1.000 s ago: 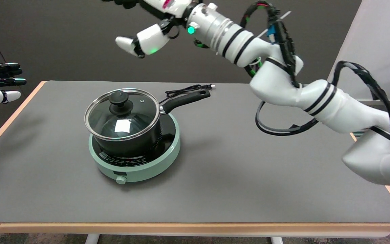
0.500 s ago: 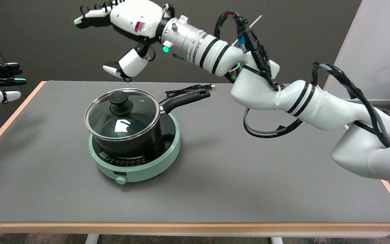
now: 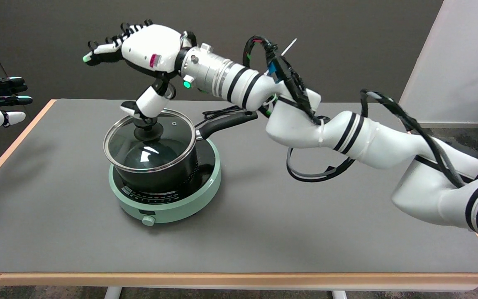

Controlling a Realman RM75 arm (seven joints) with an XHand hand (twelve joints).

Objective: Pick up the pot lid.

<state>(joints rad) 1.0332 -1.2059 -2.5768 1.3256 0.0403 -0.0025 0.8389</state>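
The right hand (image 3: 139,50) hangs over the pot lid (image 3: 149,140), fingers spread and holding nothing (its thumb tip sits at the lid's black knob (image 3: 147,128); contact unclear). The lid covers a black pot (image 3: 160,172) on a green cooker (image 3: 168,203) on the worktop (image 3: 305,224).

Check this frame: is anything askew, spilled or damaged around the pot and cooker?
Nothing stands out. The glass lid sits level on the pot, which rests on the green cooker. The right hand, fingers spread, hovers above the lid's knob.
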